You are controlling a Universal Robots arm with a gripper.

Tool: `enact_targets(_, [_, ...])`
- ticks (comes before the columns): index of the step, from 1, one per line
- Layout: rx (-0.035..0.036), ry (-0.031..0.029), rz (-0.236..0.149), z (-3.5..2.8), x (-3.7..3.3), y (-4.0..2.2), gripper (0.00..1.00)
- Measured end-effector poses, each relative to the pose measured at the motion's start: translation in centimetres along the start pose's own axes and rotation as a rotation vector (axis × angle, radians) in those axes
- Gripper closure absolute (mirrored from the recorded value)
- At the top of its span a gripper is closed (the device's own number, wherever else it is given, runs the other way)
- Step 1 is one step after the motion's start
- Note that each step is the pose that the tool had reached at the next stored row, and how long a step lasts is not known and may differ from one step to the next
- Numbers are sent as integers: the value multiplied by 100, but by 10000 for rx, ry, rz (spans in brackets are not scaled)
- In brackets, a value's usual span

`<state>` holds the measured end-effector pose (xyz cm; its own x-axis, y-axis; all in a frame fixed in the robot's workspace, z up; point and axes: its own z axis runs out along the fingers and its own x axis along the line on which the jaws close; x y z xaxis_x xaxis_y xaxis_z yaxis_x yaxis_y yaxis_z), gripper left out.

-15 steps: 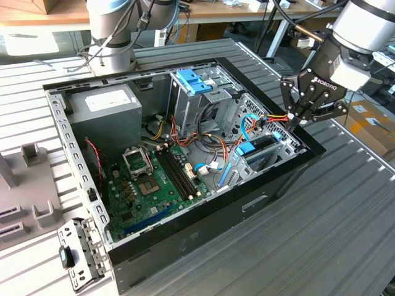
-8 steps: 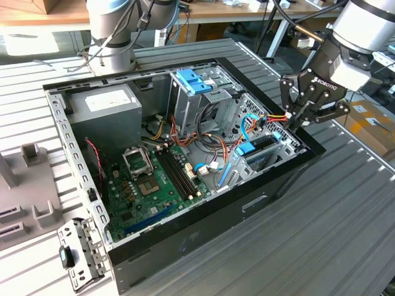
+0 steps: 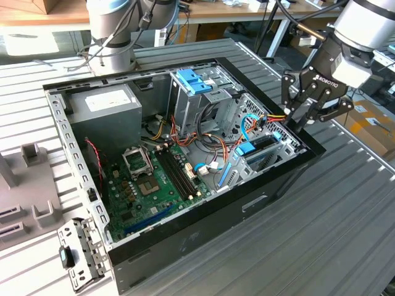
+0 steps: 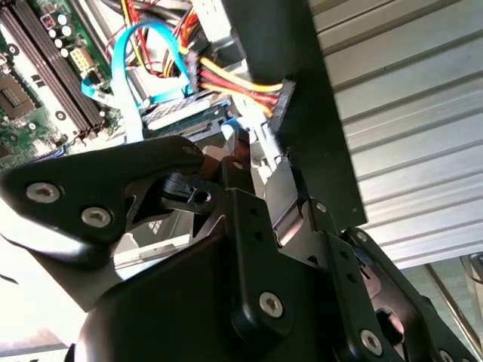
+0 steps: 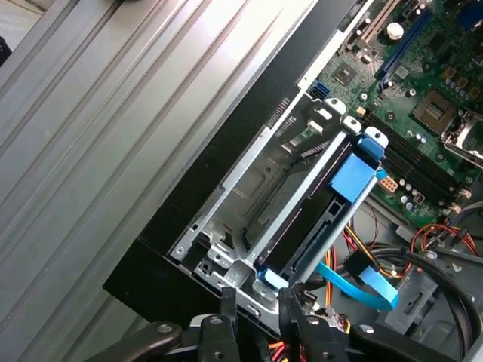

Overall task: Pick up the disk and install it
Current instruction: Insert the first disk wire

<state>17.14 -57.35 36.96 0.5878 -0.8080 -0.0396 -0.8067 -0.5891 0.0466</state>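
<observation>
the black multi-fingered claw [image 3: 307, 110] hangs at the open black computer case's [image 3: 259, 197] edge on the exterior view's right, fingers part open and empty just beyond the blue-railed end of the flat silver-grey metal disk [image 5: 321, 226], which stands on edge in the grey metal drive cage [image 5: 249, 204] just below the claw, beside the green motherboard [image 3: 154, 185].

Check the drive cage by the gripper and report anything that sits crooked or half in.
Nothing stands out. The disk with its blue rail lies straight in the drive cage at the computer case's corner, the gripper right at its end. Loose cables bunch beside it.
</observation>
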Motion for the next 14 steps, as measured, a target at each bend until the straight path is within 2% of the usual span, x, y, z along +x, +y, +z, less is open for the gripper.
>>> enact_targets(5, [-6,-3,-15,-7,12,-150,64])
enact_targets(8, [-3,-15,-235,-1,10,-170,64])
enact_targets(11, [-21,1,-856,6,18,-187,64])
enact_targets(14, [-2,-24,-917,13,12,-218,64])
